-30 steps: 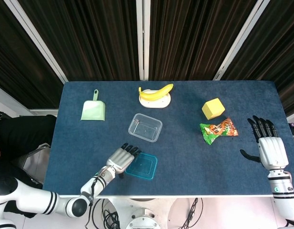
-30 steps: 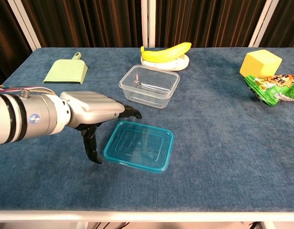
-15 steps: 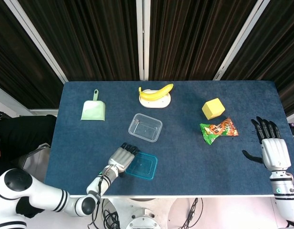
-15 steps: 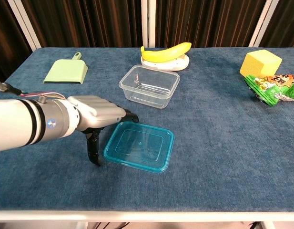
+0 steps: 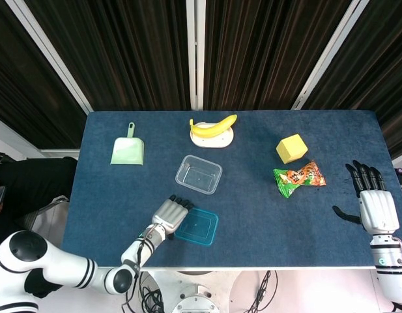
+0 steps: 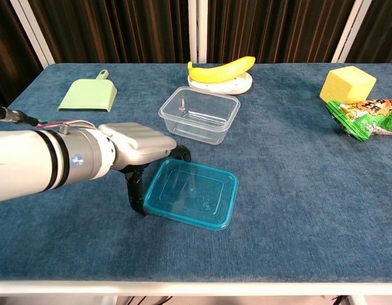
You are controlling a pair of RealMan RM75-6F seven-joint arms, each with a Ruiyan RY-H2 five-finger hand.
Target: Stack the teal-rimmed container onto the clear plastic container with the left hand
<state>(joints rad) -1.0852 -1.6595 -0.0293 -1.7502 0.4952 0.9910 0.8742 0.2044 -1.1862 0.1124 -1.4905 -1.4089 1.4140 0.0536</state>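
Bare cloth separates the clear container from the teal container just in front of it. Behind the clear container, close by, sits the banana on its dish. A dustpan lies well left; sponge and snack bag lie well right.

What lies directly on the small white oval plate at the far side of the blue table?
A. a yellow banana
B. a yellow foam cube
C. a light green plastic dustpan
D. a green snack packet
A: the yellow banana lies across the small white oval plate; the other items sit on the cloth elsewhere.
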